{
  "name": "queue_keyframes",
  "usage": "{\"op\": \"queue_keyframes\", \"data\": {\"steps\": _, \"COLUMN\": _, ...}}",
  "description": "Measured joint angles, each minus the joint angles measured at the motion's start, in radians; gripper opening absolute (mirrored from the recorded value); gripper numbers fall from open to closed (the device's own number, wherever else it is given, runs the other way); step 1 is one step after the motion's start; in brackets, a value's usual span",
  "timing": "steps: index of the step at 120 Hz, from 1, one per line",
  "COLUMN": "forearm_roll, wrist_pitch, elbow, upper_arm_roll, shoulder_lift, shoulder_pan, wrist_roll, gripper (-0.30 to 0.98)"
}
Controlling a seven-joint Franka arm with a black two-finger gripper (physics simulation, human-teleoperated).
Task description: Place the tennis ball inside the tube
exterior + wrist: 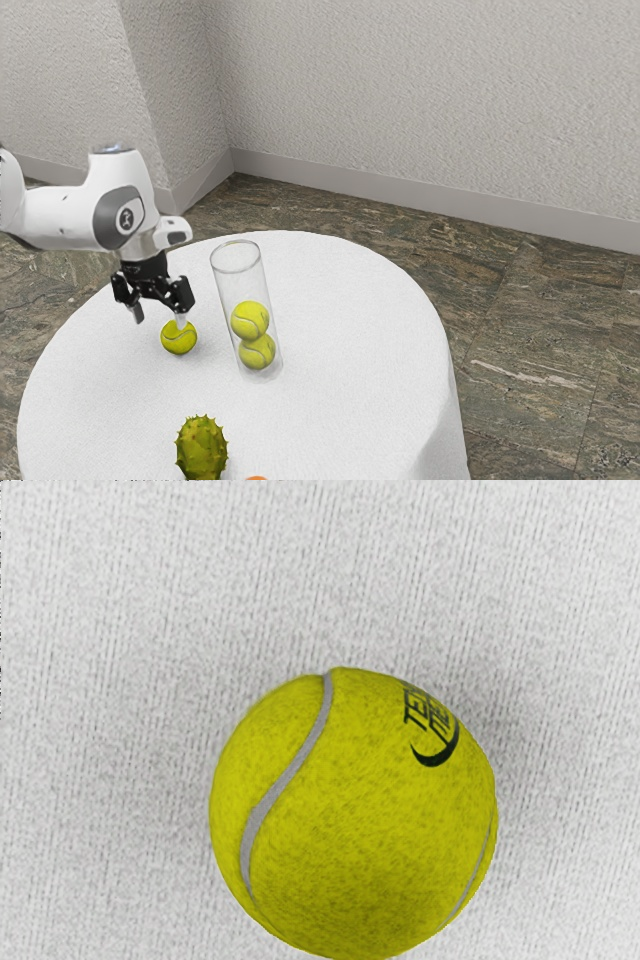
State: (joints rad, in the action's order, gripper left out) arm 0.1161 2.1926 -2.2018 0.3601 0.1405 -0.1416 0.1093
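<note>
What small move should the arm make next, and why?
Probably a slight shift toward the exterior view's right, centring the black two-finger gripper over the yellow felt tennis ball: its jaws stand open, but in that view one overlaps the ball's top while the other stands clear of it.

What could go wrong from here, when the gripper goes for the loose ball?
One finger of the open gripper seems to be over the loose ball; going straight down might make it roll away. The tube stands close, so a sideways swing could tip it, with its two balls.
</note>
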Motion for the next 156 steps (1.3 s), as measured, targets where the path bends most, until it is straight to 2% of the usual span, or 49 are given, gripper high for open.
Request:
{"op": "queue_keyframes", "data": {"steps": 54, "forearm_roll": 0.057, "wrist_pitch": 0.074, "elbow": 0.024, "upper_arm_roll": -0.009, "shoulder_lift": 0.119, "shoulder_pan": 0.002, "wrist_roll": -0.01, "gripper": 0.69}}
{"op": "queue_keyframes", "data": {"steps": 118, "forearm_roll": 0.086, "wrist_pitch": 0.12, "elbow": 0.042, "upper_arm_roll": -0.014, "shoulder_lift": 0.167, "shoulder_pan": 0.002, "wrist_roll": -0.013, "gripper": 0.69}}
{"op": "queue_keyframes", "data": {"steps": 143, "forearm_roll": 0.089, "wrist_pitch": 0.121, "elbow": 0.042, "upper_arm_roll": -0.013, "shoulder_lift": 0.166, "shoulder_pan": 0.0, "wrist_roll": -0.017, "gripper": 0.48}}
{"op": "queue_keyframes", "data": {"steps": 156, "forearm_roll": 0.088, "wrist_pitch": 0.122, "elbow": 0.042, "upper_arm_roll": -0.013, "shoulder_lift": 0.165, "shoulder_pan": -0.001, "wrist_roll": -0.02, "gripper": 0.42}}
